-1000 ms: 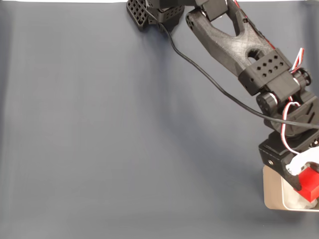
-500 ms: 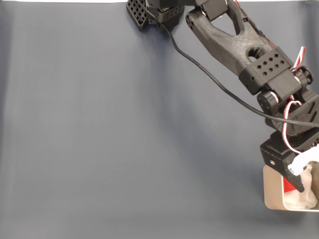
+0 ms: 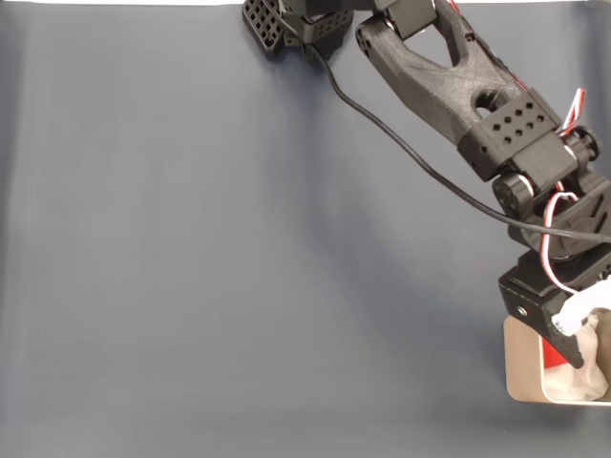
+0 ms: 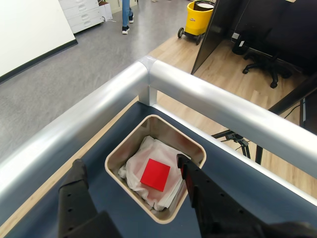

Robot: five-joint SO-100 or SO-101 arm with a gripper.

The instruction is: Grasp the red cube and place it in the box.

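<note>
While the gripper hangs above it, the scene reads as follows.

Box [image 4: 115,159]: beige-grey with rounded corners, on the dark blue-grey table [image 3: 239,286] near its corner; in the fixed view it sits at the lower right edge [image 3: 520,367], partly cut off by the frame.
Box contents: crumpled white lining [image 4: 138,166] with the red cube [image 4: 155,174] lying flat on top, near the middle.
Red cube in the fixed view: only a thin red sliver [image 3: 545,358] shows beside the gripper's black body.
Gripper [image 4: 130,171]: directly over the box, fingers spread wide to either side of the cube, not touching it, holding nothing.
Arm [image 3: 449,81]: black, reaching from the top edge down to the right, bent over the box.
Table surround: silver rail [image 4: 208,96] along the edges.
</note>
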